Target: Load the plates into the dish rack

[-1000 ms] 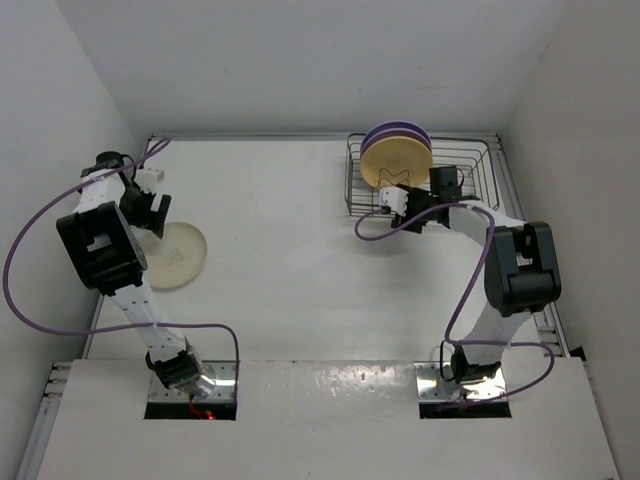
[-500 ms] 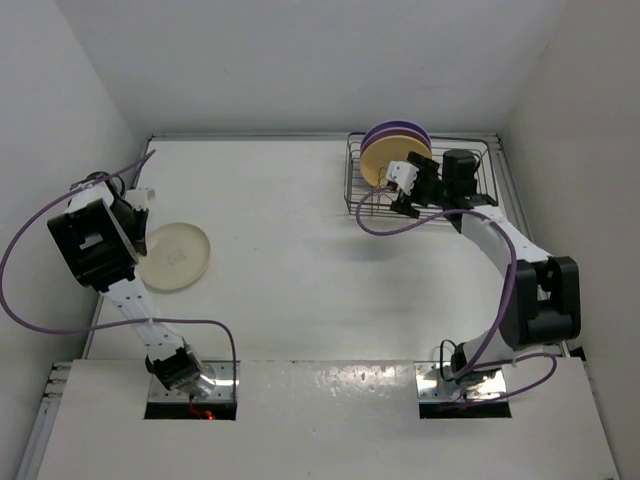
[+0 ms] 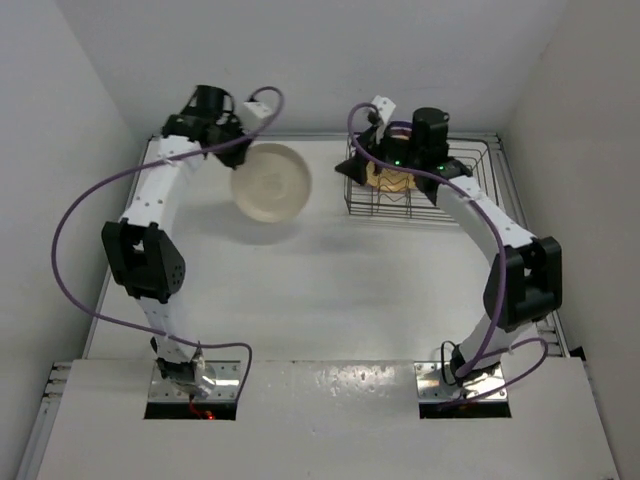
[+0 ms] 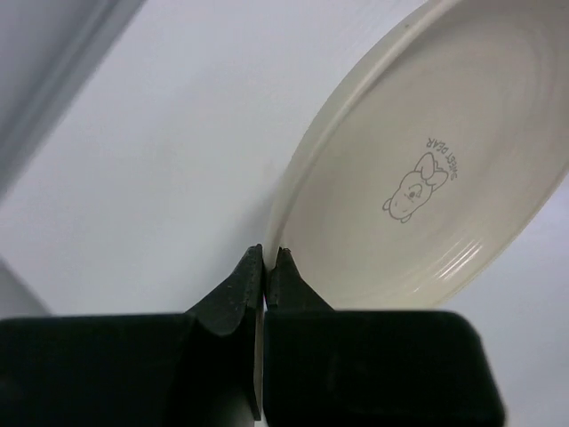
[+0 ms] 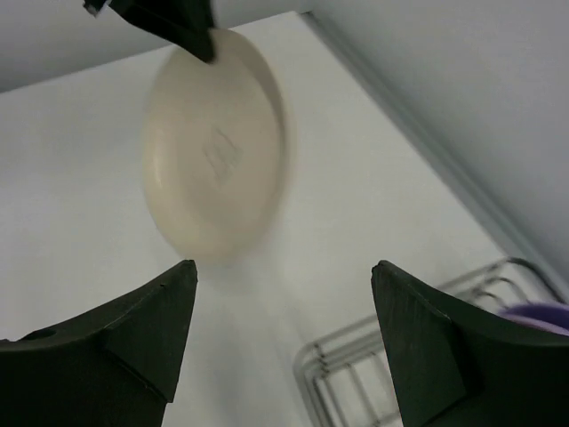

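Left gripper [image 3: 240, 146]: at the far side of the table [image 3: 300, 285], left of centre. In the left wrist view its jaws stand nearly together, pinching the rim of the cream-white plate [image 4: 427, 178] between the two fingertips [image 4: 252, 267]. The plate is held clear of the table surface and tilted, its hollow face turned toward the wrist camera. A small printed cartoon figure with lettering sits near the middle of that face. In the overhead view the plate [image 3: 270, 182] casts a shadow on the table below it and hangs just left of the dish rack [image 3: 365, 200], not touching it.

Right gripper [image 3: 366, 140]: above the far-left corner of the dish rack, pointing toward the cream-white plate. In the right wrist view the gripper [image 5: 284, 271] is spread wide, with nothing between its fingers [image 5: 142, 334]. Beyond the gap, the printed face of the cream-white plate [image 5: 213, 147] shows slightly blurred, with a dark finger of the left gripper [image 5: 169, 20] on its upper rim.

Dish rack: at the far right of the table, against the back edge. Its rounded wire corner [image 5: 347, 382] shows at the bottom of the right wrist view. The orange-yellow plate [image 3: 392, 180] stands on edge inside the left part of the rack, largely covered by the right arm. The edge of a lavender plate [image 5: 544, 316] appears at the right border of the right wrist view. How many lavender plates sit in the rack cannot be told.
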Motion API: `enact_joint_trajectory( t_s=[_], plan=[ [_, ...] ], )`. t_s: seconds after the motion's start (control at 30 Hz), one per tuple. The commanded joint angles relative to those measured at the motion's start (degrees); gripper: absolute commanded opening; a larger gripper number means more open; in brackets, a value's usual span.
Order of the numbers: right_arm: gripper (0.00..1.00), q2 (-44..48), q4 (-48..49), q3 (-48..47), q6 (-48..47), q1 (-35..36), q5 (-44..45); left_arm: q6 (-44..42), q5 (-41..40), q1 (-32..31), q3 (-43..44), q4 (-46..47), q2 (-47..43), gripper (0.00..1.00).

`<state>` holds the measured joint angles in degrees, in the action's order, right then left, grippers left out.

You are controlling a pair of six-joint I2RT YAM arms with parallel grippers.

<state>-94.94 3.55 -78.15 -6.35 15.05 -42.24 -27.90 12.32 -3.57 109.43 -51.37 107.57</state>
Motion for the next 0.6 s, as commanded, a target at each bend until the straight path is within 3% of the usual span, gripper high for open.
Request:
enact_joint_trajectory(
  t_s=[0.0,0.17,0.33,0.57],
  plan=[
    [0.78,-3.8,2.3,-1.9,10.7,4.9,0.7,-0.8,0.1,-9.0,2.5,-2.1,-3.5,0.0],
    [0.77,-8.2,-1.8,-7.0,14.0,6.5,1.3,-0.8,0.2,-15.4,4.4,-2.7,-4.6,0.0],
    [0.62,-6.1,-3.3,-2.4,9.3,7.0,3.8,-1.9,4.1,-16.7,5.9,-6.5,-5.6,0.0],
    [0.65,-1.2,-8.4,-3.3,3.4,6.6,4.0,-4.4,0.6,-17.3,2.7,-7.6,-6.8,0.0]
  ],
)
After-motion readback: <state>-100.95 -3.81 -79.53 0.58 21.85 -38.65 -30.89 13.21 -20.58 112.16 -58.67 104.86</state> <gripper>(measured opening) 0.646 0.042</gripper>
